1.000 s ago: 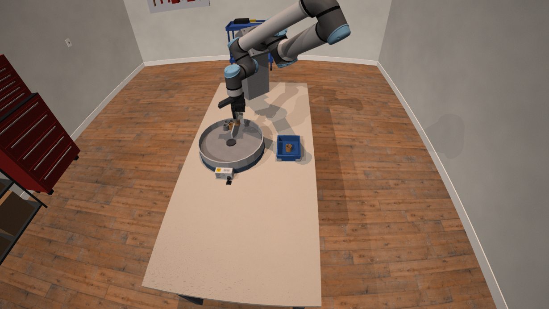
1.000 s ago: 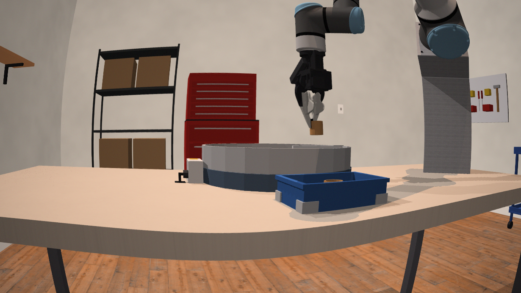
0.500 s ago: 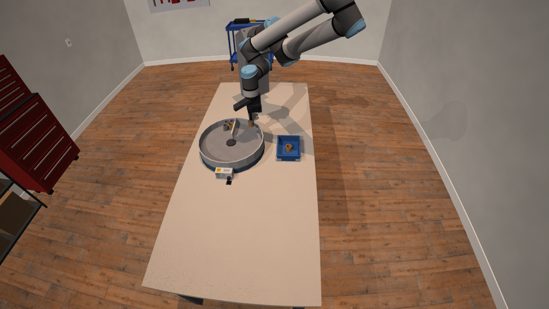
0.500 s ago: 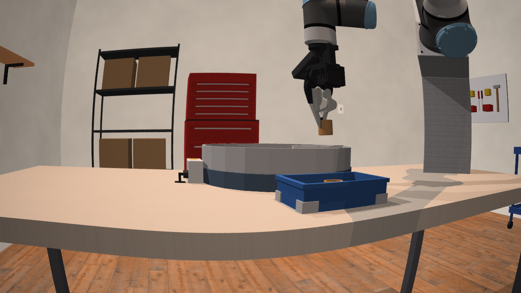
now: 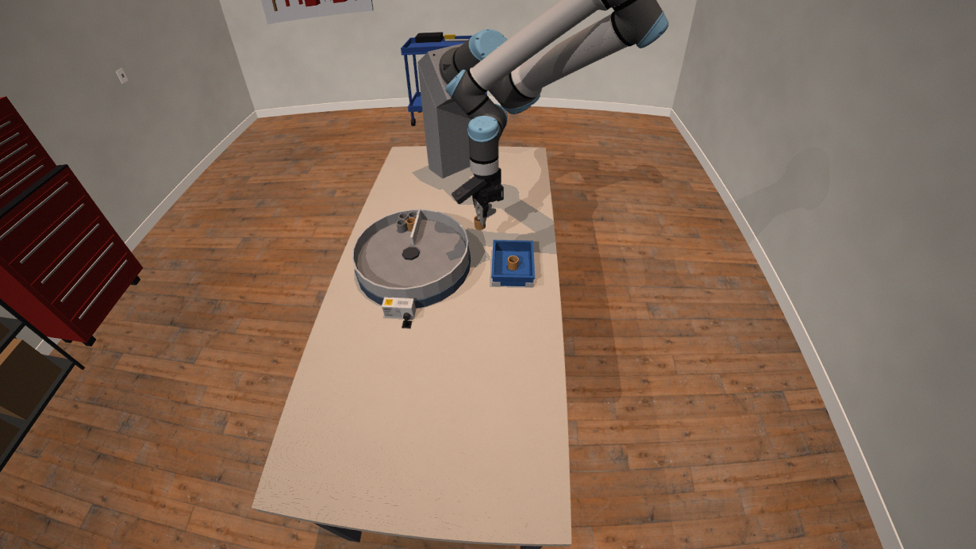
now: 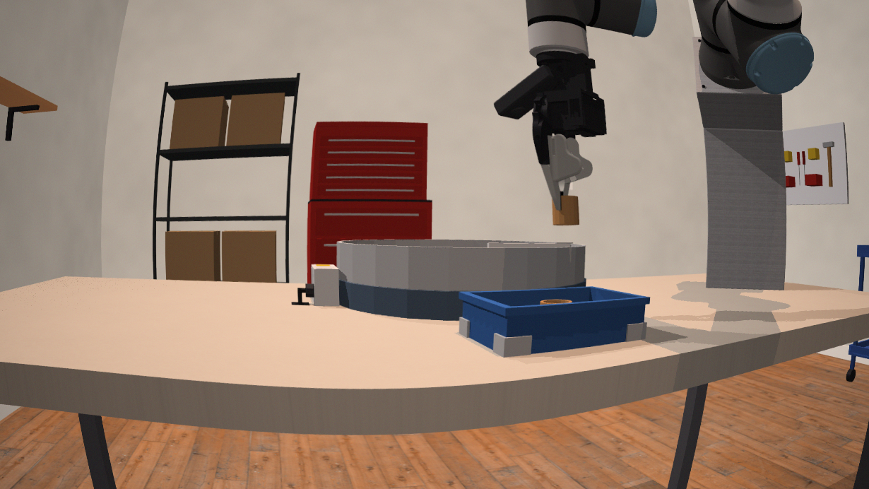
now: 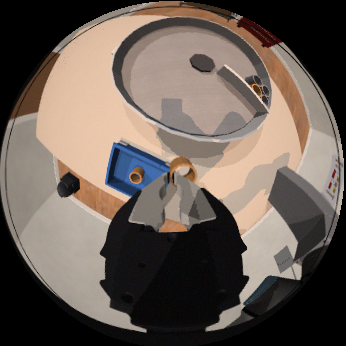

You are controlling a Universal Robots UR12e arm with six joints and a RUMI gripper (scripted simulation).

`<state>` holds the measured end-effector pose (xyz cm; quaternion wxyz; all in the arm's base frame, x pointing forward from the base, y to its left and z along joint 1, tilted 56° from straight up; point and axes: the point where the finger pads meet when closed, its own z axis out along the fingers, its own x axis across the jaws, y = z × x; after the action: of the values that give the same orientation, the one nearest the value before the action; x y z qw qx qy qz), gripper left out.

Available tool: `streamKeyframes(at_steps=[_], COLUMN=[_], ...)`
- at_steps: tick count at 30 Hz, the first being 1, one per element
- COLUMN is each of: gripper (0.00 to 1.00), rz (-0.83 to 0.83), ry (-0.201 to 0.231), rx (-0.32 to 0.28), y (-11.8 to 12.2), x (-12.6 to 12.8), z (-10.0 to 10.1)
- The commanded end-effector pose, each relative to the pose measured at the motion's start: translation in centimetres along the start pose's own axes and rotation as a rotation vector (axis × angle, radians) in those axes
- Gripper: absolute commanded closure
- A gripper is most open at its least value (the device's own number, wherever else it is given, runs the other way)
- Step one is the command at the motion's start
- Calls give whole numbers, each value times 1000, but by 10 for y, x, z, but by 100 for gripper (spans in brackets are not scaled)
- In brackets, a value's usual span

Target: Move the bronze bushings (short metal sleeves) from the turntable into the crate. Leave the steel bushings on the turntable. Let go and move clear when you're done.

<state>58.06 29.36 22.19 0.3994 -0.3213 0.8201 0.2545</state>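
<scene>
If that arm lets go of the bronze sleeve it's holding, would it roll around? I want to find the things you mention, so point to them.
The held bronze bushing [image 5: 478, 223] [image 6: 567, 210] [image 7: 189, 164] is round-sided, so it would probably roll if tipped. Its flat end should help it stand upright, and it looks stiff.

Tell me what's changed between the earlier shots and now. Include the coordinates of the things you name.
The tool [image 5: 482, 220] [image 6: 562, 197] [image 7: 170, 172], gripping a bronze bushing [image 5: 478, 223] [image 6: 567, 211] [image 7: 189, 165] by its wall throughout, has carried it from above the turntable [image 5: 443, 289] [image 6: 425, 267] [image 7: 175, 131] toward the crate [image 5: 512, 280] [image 6: 564, 331] [image 7: 114, 165]. Nothing was let go. Unchanged: the bushing in the crate [image 5: 512, 264] [image 6: 556, 298] [image 7: 134, 176], and the turntable's bronze and steel bushings.
</scene>
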Motion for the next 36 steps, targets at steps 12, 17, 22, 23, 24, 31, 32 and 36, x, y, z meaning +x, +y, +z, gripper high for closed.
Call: streamKeyframes(at_steps=[12, 17, 22, 23, 24, 31, 32, 36], gripper=[100, 100, 100, 100, 100, 100, 100, 100], rz=[-179, -200, -225, -228, -231, -240, -240, -240], ry=[3, 3, 3, 3, 3, 3, 3, 3], rx=[2, 2, 2, 2, 2, 2, 2, 2], y=[72, 81, 91, 92, 93, 97, 97, 97], x=[-60, -67, -75, -76, -77, -80, -80, -80], z=[0, 1, 0, 0, 0, 0, 0, 0])
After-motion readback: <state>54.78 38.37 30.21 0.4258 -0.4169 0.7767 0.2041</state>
